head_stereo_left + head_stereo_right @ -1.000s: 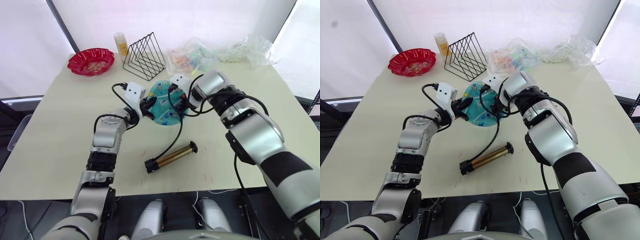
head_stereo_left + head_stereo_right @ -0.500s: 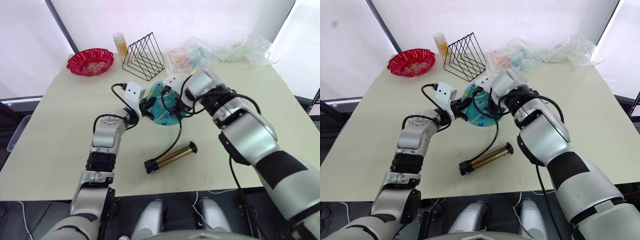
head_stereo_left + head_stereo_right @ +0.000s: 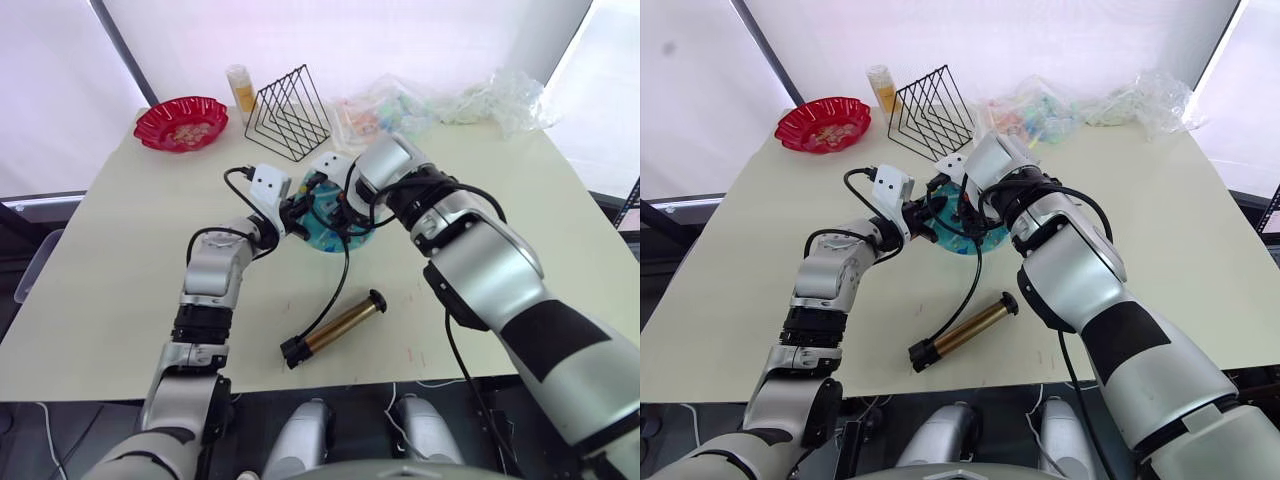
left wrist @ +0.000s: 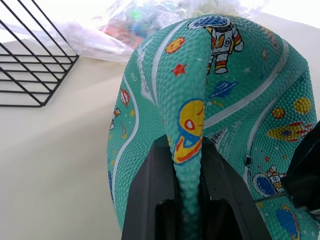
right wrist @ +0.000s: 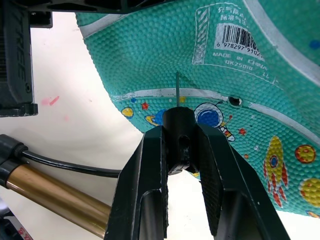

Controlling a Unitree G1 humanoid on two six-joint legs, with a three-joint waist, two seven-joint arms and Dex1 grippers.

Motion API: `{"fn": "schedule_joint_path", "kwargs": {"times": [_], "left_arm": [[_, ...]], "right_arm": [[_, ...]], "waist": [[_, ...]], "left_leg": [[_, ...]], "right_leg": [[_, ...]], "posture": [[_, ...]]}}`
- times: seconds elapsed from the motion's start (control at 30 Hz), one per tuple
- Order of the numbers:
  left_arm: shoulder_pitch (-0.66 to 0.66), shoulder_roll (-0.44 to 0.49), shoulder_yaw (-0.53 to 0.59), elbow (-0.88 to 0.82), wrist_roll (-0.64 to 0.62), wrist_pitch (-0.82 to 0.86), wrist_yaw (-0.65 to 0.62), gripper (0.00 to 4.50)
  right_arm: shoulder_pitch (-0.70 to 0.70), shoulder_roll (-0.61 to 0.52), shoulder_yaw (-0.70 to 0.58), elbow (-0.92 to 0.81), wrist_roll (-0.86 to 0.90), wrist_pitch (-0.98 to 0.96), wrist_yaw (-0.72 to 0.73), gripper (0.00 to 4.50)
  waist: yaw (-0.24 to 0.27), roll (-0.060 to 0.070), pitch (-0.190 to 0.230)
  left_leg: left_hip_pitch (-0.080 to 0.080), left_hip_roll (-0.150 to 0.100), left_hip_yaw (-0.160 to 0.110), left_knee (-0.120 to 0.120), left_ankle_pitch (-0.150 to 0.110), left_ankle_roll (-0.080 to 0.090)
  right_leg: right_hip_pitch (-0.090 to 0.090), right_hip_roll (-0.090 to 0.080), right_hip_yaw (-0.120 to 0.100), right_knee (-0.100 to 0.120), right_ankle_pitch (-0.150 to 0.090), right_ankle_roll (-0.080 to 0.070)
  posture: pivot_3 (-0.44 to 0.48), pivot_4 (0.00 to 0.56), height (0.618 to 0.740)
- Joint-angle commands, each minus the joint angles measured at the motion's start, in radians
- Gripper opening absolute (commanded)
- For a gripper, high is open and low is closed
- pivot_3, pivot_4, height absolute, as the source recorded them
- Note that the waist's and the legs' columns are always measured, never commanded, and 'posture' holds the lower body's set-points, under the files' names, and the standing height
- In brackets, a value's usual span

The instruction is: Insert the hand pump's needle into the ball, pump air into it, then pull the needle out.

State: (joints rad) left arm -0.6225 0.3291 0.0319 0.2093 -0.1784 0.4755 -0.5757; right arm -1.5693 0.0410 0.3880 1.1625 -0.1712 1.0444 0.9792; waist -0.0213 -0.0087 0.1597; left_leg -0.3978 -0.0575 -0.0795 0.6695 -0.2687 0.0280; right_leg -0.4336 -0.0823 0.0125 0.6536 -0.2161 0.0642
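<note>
The ball [image 4: 220, 95] is a flat teal disc with cartoon prints, lifted on edge at mid-table. My left gripper [image 4: 184, 150] is shut on a fold of its rim. My right gripper [image 5: 179, 132] is shut on the black end fitting of the hose, and the needle [image 5: 177, 87] sticks out of it, pointing at the ball's [image 5: 235, 60] printed face beside a white stripe. I cannot tell whether the tip touches. The hand pump [image 3: 335, 325] lies on the table nearer the front, its hose [image 3: 340, 275] rising to my right gripper [image 3: 330, 205].
A black wire rack [image 3: 290, 112], a small bottle [image 3: 240, 88] and a red scalloped bowl [image 3: 182, 122] stand at the back left. Crumpled plastic bags [image 3: 450, 100] lie along the back. The table's front edge [image 3: 330, 385] runs just beyond the pump.
My right gripper has moved left across the ball toward my left gripper. The hose dragged the pump, which swung and slid a little toward the front left.
</note>
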Motion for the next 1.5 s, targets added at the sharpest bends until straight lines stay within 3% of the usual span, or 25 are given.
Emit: {"fn": "schedule_joint_path", "kwargs": {"times": [0.03, 0.43, 1.5], "left_arm": [[0.015, -0.014, -0.059, 0.041, 0.010, 0.005, -0.034, 0.02], [0.011, -0.020, -0.045, 0.057, 0.010, -0.003, -0.015, 0.02], [0.012, -0.021, -0.044, 0.064, 0.015, -0.004, -0.007, 0.02]], "right_arm": [[-0.008, -0.027, 0.018, -0.032, -0.010, -0.028, 0.034, 0.32], [0.012, -0.097, 0.049, -0.032, -0.035, -0.035, 0.066, 0.32], [0.001, -0.109, -0.011, -0.047, -0.009, -0.047, 0.046, 0.32]], "waist": [[0.002, 0.000, 0.000], [0.005, 0.000, 0.000], [0.005, 0.000, 0.000]], "left_leg": [[0.000, 0.000, 0.000, 0.000, 0.000, 0.000], [0.000, -0.002, -0.001, 0.000, 0.000, 0.000], [0.000, -0.003, -0.002, 0.000, 0.000, 0.000]], "right_leg": [[0.000, 0.000, 0.000, 0.000, 0.000, 0.000], [0.000, -0.002, -0.001, 0.001, 0.000, 0.000], [0.000, -0.003, -0.002, 0.003, 0.000, 0.000]], "posture": [[0.000, 0.150, 0.740], [0.000, 0.150, 0.740], [0.000, 0.150, 0.740]]}}
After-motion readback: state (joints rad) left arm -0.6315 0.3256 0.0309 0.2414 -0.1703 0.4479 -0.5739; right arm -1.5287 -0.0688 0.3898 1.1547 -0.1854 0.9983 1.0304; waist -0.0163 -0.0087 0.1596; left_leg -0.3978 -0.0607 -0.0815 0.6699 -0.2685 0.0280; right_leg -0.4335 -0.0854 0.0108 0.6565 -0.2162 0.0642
